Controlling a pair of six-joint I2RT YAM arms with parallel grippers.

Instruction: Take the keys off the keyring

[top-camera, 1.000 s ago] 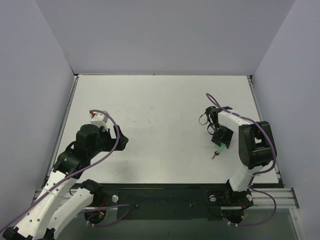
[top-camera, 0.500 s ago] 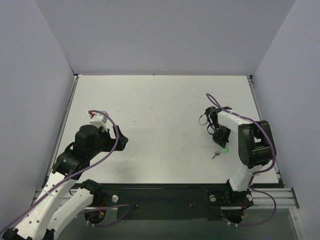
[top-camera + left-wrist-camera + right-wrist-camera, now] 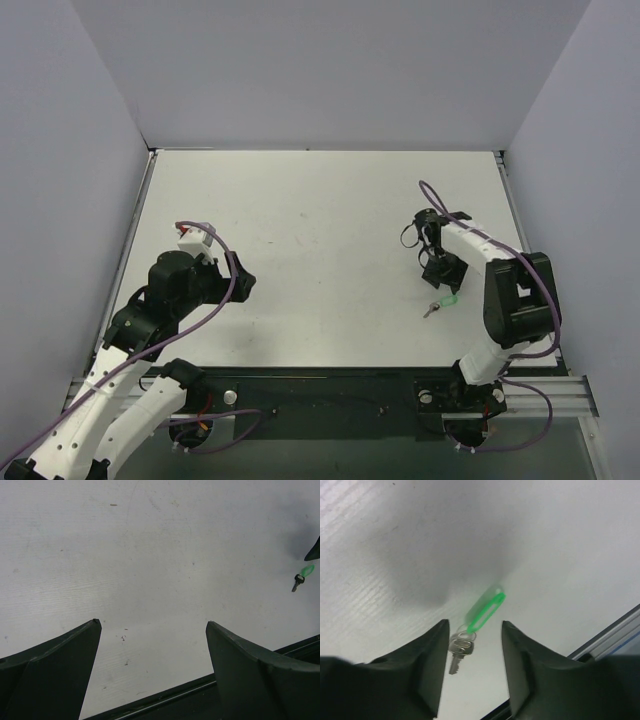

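The green keyring (image 3: 449,300) lies on the white table with the small silver key (image 3: 430,310) joined to it by a little metal loop. My right gripper (image 3: 441,274) is open and empty just beyond them. In the right wrist view the keyring (image 3: 485,610) and the key (image 3: 458,650) lie below the gap of the right gripper (image 3: 475,625), and neither finger touches them. My left gripper (image 3: 240,280) is open and empty at the table's left. In the left wrist view the left gripper (image 3: 152,624) is over bare table, with the keyring (image 3: 306,571) and key (image 3: 297,582) far right.
The white table (image 3: 320,220) is walled by grey panels on three sides. A black rail (image 3: 330,395) runs along the near edge, nearer than the keyring. The right arm's purple cable (image 3: 450,225) loops over its wrist.
My right gripper has moved only slightly. The green keyring now shows fully on the table. The left arm has barely moved.
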